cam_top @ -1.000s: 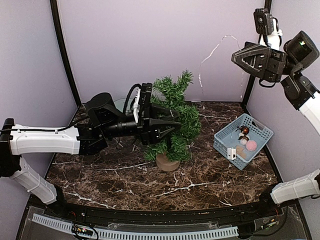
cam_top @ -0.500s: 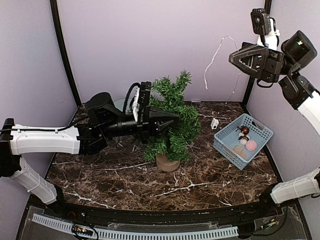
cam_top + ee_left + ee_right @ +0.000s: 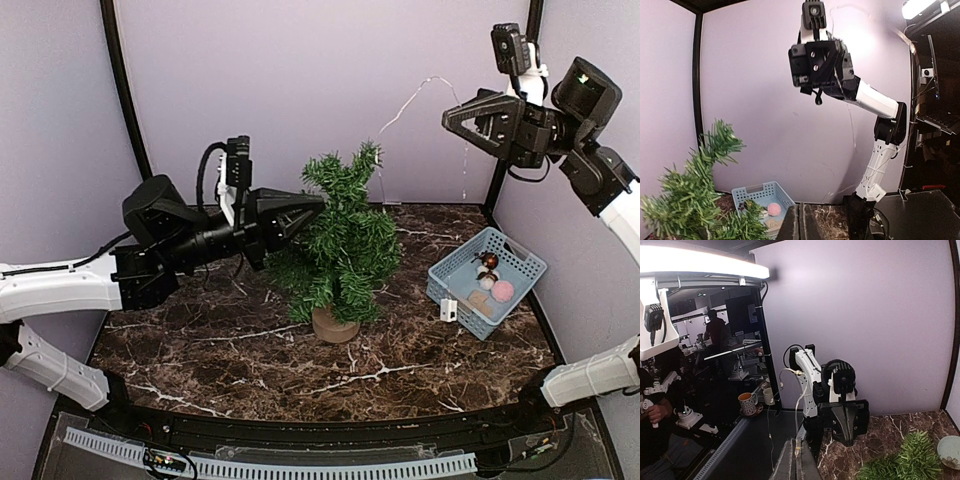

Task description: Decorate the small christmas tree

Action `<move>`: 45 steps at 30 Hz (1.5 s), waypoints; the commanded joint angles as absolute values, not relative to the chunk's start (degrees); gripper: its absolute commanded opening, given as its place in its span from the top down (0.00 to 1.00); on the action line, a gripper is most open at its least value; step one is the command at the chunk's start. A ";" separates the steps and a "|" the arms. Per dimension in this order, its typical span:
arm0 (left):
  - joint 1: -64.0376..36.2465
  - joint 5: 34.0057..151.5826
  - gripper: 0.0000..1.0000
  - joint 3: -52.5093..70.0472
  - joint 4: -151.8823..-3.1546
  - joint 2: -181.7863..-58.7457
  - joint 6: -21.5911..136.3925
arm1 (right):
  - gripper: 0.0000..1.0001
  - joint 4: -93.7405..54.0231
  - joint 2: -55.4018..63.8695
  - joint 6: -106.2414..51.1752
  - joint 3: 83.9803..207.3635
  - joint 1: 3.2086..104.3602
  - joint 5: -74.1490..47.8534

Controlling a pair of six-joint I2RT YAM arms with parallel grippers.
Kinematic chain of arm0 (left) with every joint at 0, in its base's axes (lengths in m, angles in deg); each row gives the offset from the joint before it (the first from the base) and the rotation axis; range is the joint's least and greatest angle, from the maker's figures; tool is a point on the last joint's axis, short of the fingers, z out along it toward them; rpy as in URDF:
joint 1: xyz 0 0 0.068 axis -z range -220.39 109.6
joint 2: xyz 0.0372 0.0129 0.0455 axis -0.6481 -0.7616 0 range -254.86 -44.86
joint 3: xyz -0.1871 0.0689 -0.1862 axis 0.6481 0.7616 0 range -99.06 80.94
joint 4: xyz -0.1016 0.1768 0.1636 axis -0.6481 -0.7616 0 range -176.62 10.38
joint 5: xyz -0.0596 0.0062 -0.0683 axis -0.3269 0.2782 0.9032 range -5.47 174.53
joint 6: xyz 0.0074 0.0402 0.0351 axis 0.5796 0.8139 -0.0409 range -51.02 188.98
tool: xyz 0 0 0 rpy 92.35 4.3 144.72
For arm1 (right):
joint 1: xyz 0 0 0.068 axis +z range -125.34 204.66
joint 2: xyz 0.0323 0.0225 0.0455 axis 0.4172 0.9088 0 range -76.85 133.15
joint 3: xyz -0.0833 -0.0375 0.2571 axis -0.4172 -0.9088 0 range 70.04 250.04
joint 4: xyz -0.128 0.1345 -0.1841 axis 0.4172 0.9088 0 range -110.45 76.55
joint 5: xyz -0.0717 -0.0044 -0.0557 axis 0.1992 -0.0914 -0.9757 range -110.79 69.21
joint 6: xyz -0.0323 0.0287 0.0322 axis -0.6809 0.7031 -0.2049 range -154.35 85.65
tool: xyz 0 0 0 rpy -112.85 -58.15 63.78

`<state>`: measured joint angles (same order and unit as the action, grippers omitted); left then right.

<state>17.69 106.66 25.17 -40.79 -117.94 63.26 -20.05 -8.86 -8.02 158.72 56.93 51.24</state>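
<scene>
- Showing the small christmas tree (image 3: 345,245) upright on its wooden stump (image 3: 333,325), about midway across the dark marble table (image 3: 200,340).
- To its right, blue basket (image 3: 455,290) with a pink ball (image 3: 502,291) inside; small white box (image 3: 448,310) just at the basket's front corner.
- Left gripper (image 3: 318,203) level with the tree's upper branches, fingers pressed together, nothing between them.
- Farthest back and high up, right gripper (image 3: 447,117) pinched closed on a thin white wire (image 3: 428,80) arcing toward the treetop.
</scene>
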 commanded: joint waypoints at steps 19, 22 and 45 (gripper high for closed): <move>13.14 99.53 1.00 26.86 -43.05 -113.90 63.43 | 1.00 -8.44 -9.06 -21.92 160.26 57.35 36.90; 11.15 98.77 1.00 25.90 -43.16 -114.53 62.94 | 1.00 -8.07 -9.17 -22.96 160.76 57.35 33.91; 4.43 96.64 0.87 28.96 -44.47 -116.15 54.79 | 1.00 -2.24 -9.00 -28.63 159.18 57.24 18.06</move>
